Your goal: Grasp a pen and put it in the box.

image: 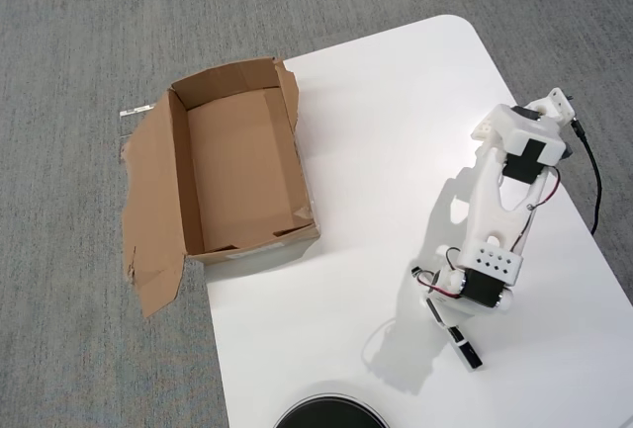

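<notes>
well apart, the box (pixel 242 176) sits empty while the tool (pixel 442 317) is down over the pen (pixel 462 345)

A white rounded-corner tabletop (pixel 386 131) carries an open brown cardboard box (pixel 242 166) overhanging its left edge, and a white robot arm (pixel 509 201) near its right edge.

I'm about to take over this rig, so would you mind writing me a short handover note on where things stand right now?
Gripper: down over the pen near the table's lower right in the overhead view; whether the jaws have closed on it cannot be told.
Pen: mostly hidden under the gripper, only its dark end showing.
Box: open and empty, at the table's left edge, well away from the arm.
Done: approach to the pen.
Left: confirm the grasp, lift, carry to the box, release.
</notes>
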Controlling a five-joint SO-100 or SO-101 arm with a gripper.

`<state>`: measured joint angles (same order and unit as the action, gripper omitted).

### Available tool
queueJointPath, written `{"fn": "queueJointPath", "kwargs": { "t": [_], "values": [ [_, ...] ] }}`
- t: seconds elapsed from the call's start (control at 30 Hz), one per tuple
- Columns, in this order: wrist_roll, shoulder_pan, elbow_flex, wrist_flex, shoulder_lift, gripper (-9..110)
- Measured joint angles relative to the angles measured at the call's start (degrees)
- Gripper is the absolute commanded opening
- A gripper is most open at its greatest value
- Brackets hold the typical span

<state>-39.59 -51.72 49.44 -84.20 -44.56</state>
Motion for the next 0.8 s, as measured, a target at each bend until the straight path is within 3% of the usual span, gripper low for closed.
{"fn": "queueJointPath", "kwargs": {
  "t": [0.57,0.8],
  "values": [
    [-0.18,0.0,0.0,0.0,-0.35,1],
    [-0.18,6.94,0.09,0.09,-11.16,1]
  ]
}}
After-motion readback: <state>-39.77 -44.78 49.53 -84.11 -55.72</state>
